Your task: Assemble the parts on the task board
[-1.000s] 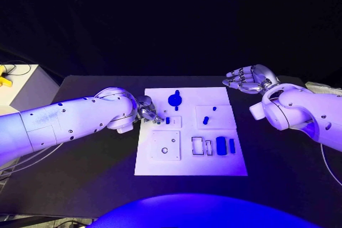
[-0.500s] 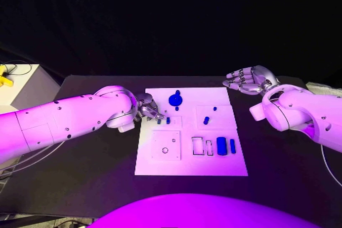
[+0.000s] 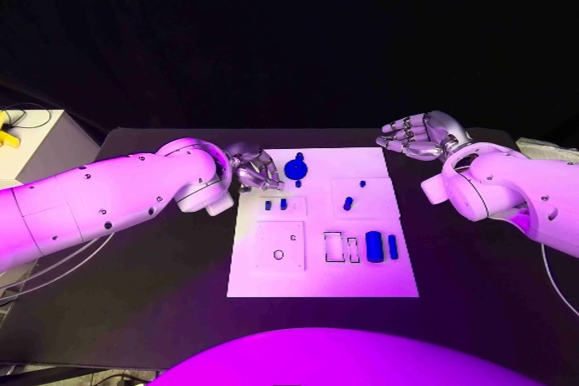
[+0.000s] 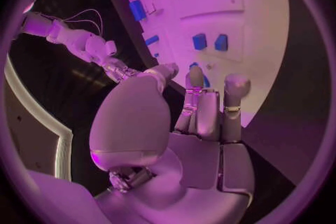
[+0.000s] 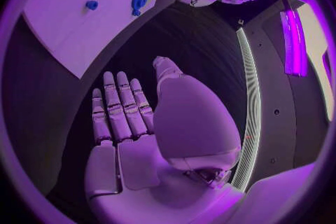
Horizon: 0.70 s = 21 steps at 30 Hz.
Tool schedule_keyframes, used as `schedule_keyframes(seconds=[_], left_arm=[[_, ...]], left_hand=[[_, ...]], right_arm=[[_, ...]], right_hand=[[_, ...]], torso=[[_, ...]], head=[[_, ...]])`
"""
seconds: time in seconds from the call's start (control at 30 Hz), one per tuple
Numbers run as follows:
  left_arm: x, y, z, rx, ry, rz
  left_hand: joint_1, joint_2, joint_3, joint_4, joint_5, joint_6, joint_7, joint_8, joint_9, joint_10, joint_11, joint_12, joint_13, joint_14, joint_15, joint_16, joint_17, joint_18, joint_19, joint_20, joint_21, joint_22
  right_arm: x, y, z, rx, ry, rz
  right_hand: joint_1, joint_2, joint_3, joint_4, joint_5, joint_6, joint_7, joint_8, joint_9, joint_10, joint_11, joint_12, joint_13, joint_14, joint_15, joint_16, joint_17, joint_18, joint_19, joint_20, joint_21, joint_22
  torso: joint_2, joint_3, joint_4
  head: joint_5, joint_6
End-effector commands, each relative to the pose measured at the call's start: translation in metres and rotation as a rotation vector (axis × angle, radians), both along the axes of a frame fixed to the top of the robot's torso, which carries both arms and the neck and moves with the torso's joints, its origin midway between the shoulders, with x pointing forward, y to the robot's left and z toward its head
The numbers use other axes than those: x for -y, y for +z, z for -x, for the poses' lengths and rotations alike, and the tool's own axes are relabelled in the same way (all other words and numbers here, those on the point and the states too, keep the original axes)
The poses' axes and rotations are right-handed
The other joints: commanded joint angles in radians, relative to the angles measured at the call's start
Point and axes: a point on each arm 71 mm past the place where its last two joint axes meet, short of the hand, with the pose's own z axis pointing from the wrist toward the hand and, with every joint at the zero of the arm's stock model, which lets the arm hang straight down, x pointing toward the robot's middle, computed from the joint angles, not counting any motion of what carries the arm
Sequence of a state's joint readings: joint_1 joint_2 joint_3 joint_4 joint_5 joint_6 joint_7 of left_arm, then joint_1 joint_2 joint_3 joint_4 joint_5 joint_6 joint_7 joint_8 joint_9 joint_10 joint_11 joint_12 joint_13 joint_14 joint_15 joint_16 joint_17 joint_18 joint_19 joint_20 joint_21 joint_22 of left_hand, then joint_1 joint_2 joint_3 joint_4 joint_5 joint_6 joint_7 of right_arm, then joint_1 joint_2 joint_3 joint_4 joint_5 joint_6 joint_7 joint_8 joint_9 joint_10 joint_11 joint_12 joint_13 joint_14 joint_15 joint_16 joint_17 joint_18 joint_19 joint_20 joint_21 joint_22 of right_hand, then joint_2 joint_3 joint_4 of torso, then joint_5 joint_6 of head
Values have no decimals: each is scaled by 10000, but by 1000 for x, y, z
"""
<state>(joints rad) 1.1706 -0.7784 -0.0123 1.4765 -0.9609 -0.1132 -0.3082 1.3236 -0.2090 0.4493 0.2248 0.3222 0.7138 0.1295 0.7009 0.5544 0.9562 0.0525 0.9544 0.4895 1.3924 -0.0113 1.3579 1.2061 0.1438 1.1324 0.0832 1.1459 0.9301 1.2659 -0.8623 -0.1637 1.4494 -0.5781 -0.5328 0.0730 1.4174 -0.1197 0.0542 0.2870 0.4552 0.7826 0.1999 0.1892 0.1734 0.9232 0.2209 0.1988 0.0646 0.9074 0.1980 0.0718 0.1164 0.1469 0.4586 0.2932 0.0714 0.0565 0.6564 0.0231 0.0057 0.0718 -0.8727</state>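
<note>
Flat white rectangular task board (image 3: 324,277) mid black worktop (image 3: 157,311), small blue parts (image 3: 374,245) on it; no writing legible. Left silver hand (image 3: 256,170) at board's far-left edge, fingers curled, empty. Right silver hand (image 3: 418,135) off the far-right corner, fingers spread, empty. Dark room behind.

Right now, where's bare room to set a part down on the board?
Free: the task board's near strip below the square plate and slots. Crowded: the far-left corner, where the left hand hovers by the large blue part.

Robot lab; black table (image 3: 145,311), white task board (image 3: 316,285)
</note>
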Motion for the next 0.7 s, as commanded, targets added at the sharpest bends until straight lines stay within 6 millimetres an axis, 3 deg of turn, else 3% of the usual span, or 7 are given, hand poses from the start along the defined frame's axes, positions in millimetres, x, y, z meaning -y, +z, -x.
schedule_keyframes(seconds=[0.03, 0.1, 0.13, 0.2, 0.4, 0.7], left_arm=[[13, 13, -5, 1580, -707, 1028], [21, 14, -8, 2102, -1155, 860], [25, 14, -10, 2362, -1357, 738], [32, 14, -13, 2884, -1729, 478], [46, 12, -20, 4111, -2529, -247], [56, 0, -25, 4822, -3356, -1830]], left_hand=[[586, -100, 497, -286, -17, -1, 182, -244, -391, -728, 205, -413, -328, -1047, 195, -946, -1357, 347, -1271, 198, -1355, -1584], [762, -225, 768, -479, -47, -42, 322, -431, -677, -1238, 348, -970, -785, -2617, 342, -2357, -3281, 380, -1718, 332, -1930, -1964], [814, -272, 839, -609, -57, -68, 356, -520, -830, -1312, 425, -1177, -1017, -3091, 393, -2774, -3890, 384, -1805, 399, -2117, -2069], [899, -380, 926, -825, -73, -287, 414, -777, -1127, -1543, 499, -1567, -1388, -3476, 469, -3065, -4238, 391, -1954, 467, -2361, -2198], [869, -579, 890, -1081, -101, -435, 436, -1076, -1533, -1779, 569, -1996, -1840, -3571, 510, -3084, -4509, 387, -1976, 501, -2460, -2245], [788, -739, 684, -1249, -140, -480, 281, -1237, -1825, -2050, 654, -2215, -2137, -3645, 591, -2993, -4687, 387, -1967, 579, -2521, -2275]], right_arm=[[-2, 0, 0, 82, 179, -1], [-2, 0, 0, 70, 173, 2], [-2, 0, 0, 63, 168, 5], [-3, 0, 0, 54, 166, 8], [-3, 0, 0, 35, 172, 11], [-4, 0, 0, 32, 196, 5]], right_hand=[[-44, -28, 48, -14, 65, 80, 802, -8, -13, 47, 12, -38, -11, 3, 8, -35, -17, 80, -51, -2, 6, -7], [-27, -22, 64, -26, 64, 85, 800, -5, -13, 53, 10, -39, -10, 6, 6, -33, -18, 79, -43, -2, 8, -6], [-21, -20, 71, -30, 63, 87, 799, -4, -13, 56, 9, -40, -9, 7, 6, -32, -19, 80, -40, -3, 9, -5], [-15, -17, 78, -34, 62, 90, 798, -3, -13, 58, 9, -40, -9, 9, 6, -31, -20, 80, -37, -3, 10, -5], [-4, -12, 92, -41, 60, 94, 796, -1, -13, 62, 7, -41, -9, 11, 5, -30, -21, 82, -25, -4, 13, -3], [-3, -12, 93, -41, 60, 94, 796, -1, -13, 63, 7, -42, -9, 11, 5, -30, -21, 82, -25, -4, 13, -3]], torso=[[18, 7, -9], [26, 4, -23], [30, 2, -25], [30, -2, -19], [57, -10, -36], [76, -18, -50]], head=[[-1, 1], [-12, 1], [-34, 1], [-55, 1], [-121, 1], [-153, 1]])
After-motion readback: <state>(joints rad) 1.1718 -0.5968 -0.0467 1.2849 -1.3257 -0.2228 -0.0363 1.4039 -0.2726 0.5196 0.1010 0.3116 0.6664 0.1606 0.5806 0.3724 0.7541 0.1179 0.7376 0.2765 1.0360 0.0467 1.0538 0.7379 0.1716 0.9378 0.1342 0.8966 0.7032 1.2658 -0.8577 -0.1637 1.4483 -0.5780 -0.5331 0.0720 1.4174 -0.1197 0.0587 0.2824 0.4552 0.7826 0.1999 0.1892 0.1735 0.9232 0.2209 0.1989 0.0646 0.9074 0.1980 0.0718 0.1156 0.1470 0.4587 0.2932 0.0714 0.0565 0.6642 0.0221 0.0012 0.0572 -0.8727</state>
